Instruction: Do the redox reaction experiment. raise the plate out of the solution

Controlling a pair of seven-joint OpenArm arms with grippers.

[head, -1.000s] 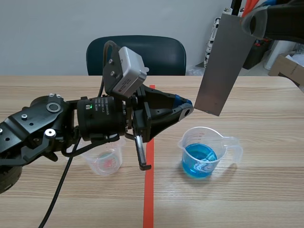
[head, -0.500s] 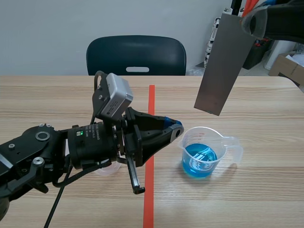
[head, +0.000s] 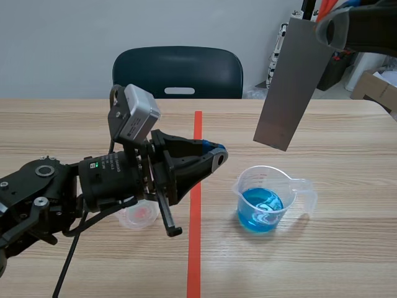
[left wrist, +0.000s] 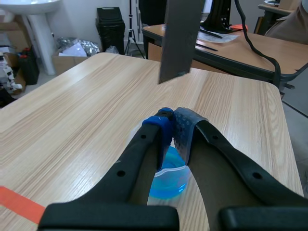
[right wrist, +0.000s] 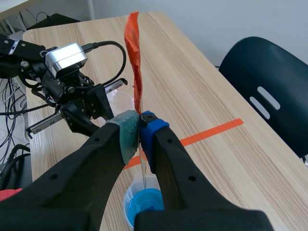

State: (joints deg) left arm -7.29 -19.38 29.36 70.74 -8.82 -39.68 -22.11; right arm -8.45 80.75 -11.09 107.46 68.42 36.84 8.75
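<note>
Pads (left wrist: pixel 164 127) of my left claw (left wrist: pixel 172 116) are pressed together with nothing between them. The claw hangs low over the table (head: pixel 347 254), its tip just above the orange-red tape line (head: pixel 194 248) and pointing toward the beaker (head: pixel 265 197). Under my left arm a small clear cup (head: pixel 140 215) with something reddish in its bottom stands on the wood. Across the tape line from it is the beaker, clear plastic, holding blue solution (head: pixel 260 209), with its spout turned toward the cup.

Higher and a little farther back hangs the plate (head: pixel 291 81), grey metal, tilted, its lower end in the air above the beaker and well clear of the liquid. My right claw (head: pixel 327 30) is clamped on its upper end; from my right wrist I see it edge-on, pinched between my two pads. Beyond the table's far edge stands a dark chair (head: pixel 177 71).
</note>
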